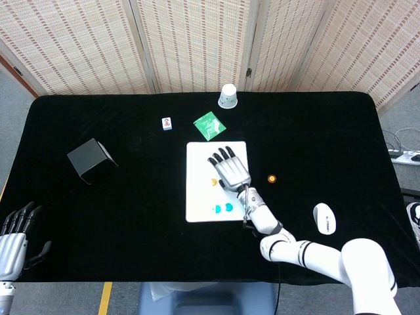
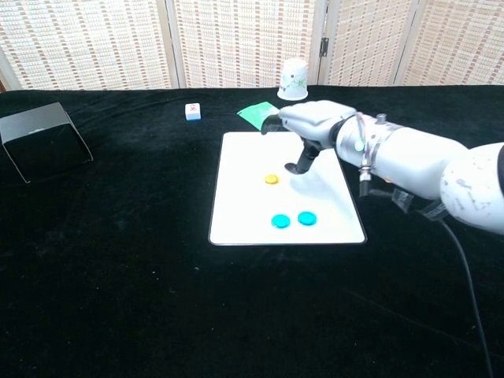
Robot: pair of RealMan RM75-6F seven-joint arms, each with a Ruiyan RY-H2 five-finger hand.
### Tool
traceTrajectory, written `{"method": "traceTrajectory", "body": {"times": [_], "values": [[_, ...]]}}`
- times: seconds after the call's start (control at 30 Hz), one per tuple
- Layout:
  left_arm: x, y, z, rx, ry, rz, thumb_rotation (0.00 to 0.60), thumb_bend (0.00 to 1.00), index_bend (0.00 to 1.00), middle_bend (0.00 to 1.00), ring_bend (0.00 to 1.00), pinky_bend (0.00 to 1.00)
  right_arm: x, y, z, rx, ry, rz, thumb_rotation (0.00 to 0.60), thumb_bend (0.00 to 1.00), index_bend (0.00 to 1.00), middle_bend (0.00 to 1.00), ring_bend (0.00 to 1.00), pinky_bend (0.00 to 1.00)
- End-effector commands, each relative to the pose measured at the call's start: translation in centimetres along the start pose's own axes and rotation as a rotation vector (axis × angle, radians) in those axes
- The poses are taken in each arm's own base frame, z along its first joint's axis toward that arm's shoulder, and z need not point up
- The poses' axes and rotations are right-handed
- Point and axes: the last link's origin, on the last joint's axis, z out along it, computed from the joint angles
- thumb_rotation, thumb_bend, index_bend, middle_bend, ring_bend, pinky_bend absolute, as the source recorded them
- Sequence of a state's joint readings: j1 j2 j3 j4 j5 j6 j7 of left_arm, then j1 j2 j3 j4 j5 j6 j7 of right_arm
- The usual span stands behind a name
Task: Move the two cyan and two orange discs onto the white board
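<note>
The right hand [image 2: 311,130] hovered above the white board [image 2: 236,213], fingers [image 1: 222,156] spread wide, holding nothing. One orange disc [image 2: 272,179] lay mid-board; two cyan discs [image 2: 293,220] sat near its front edge. The other orange disc [image 1: 272,178] rested on the counter [image 1: 131,210], right of the board. The left hand [image 1: 13,239] hung open by the counter's front-left corner.
</note>
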State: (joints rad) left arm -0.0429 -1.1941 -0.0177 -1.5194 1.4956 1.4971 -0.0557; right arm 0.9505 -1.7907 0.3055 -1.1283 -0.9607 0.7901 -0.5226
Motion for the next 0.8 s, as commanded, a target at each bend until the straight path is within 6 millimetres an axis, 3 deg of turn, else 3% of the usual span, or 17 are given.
{"method": "traceTrajectory", "body": {"times": [0.03, 0.27, 0.47, 0.6, 0.8], "values": [[0.1, 0.0, 0.0, -0.001, 0.004, -0.001, 0.6, 0.4, 0.11, 0.02, 0.06, 0.0, 0.6, 1.9, -0.9, -0.033, 0.024, 0.017, 0.6, 0.45, 0.2, 0.17, 0.04, 0.0], [-0.1, 0.2, 0.2, -0.013, 0.002, -0.007, 0.6, 0.4, 0.11, 0.02, 0.06, 0.0, 0.7, 7.3, -4.1, -0.128, 0.035, 0.011, 0.6, 0.45, 0.33, 0.17, 0.04, 0.0], [-0.4, 0.6, 0.4, -0.026, -0.003, -0.01, 0.6, 0.4, 0.11, 0.02, 0.06, 0.0, -0.5, 11.3, -6.8, -0.206, 0.004, 0.016, 0.6, 0.45, 0.36, 0.17, 0.04, 0.0], [-0.4, 0.8, 0.5, -0.033, -0.004, -0.01, 0.6, 0.4, 0.11, 0.02, 0.06, 0.0, -1.7, 13.0, -7.7, -0.243, -0.026, 0.023, 0.6, 0.45, 0.37, 0.17, 0.04, 0.0], [-0.3, 0.9, 0.5, -0.033, -0.003, -0.008, 0.6, 0.4, 0.11, 0.02, 0.06, 0.0, -3.2, 13.8, -7.8, -0.26, -0.057, 0.019, 0.6, 0.45, 0.37, 0.17, 0.04, 0.0]]}}
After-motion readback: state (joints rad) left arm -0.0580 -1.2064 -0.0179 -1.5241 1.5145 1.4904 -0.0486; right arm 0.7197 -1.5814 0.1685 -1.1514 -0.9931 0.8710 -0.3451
